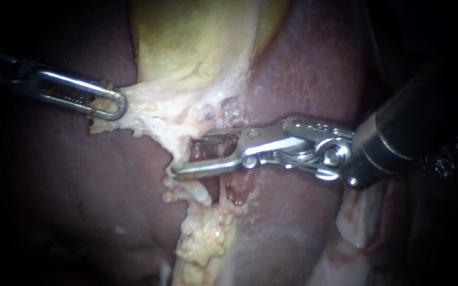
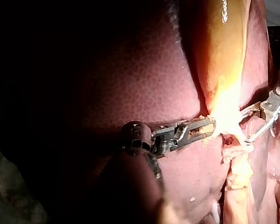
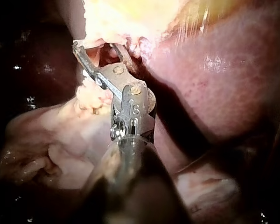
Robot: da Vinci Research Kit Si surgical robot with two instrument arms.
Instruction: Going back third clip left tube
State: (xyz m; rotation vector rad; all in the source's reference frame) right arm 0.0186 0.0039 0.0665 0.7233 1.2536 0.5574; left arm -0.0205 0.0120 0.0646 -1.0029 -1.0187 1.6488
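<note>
Left instrument (image 1: 107,103) jaws are clamped on pale tissue (image 1: 152,108) at the lower end of the gallbladder (image 1: 197,42). Right instrument (image 1: 186,155) jaws are parted by a narrow gap and lie across the opened window beside the liver (image 1: 303,69). A thin tube (image 1: 221,186) sits just below its lower jaw; can't tell which tube.

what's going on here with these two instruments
The left instrument has its jaws shut on the pale tissue at the foot of the yellowish gallbladder and holds it out sideways over the liver. The right instrument reaches in with its jaws open, one above and one below a small window in that tissue where thin strands cross. I cannot say for sure whether a clip sits there.
</note>
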